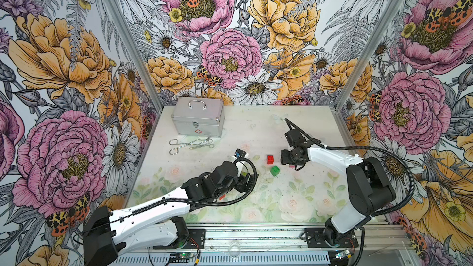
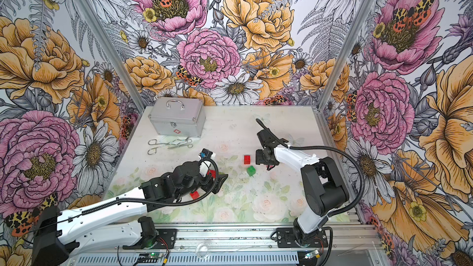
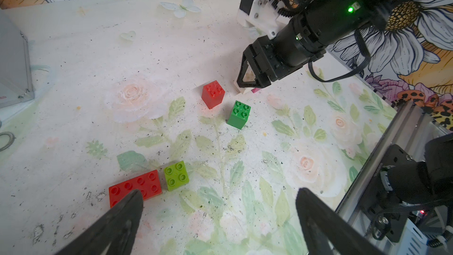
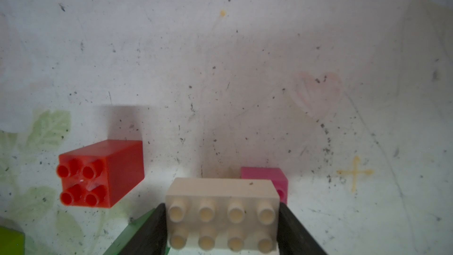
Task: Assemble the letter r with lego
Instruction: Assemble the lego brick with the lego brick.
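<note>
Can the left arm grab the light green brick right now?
Probably yes. The left claw is open and close to the lime brick, with nothing on top of it. The long red brick beside it might get bumped.

A: What is the silver case (image 1: 198, 117) like?
B: Closed, with a handle on its lid and a latch and a red cross on its front. It stands on the pale, rose-printed table (image 1: 256, 134).
A: Anything near it?
B: Metal scissors and forceps (image 1: 190, 144) lie just in front of it, overlapping.
A: And to its right?
B: A faint butterfly decal (image 3: 181, 7) and a small heart decal (image 3: 128, 36), both well apart from it. Floral wallpaper (image 1: 230, 55) rises behind it.
</note>
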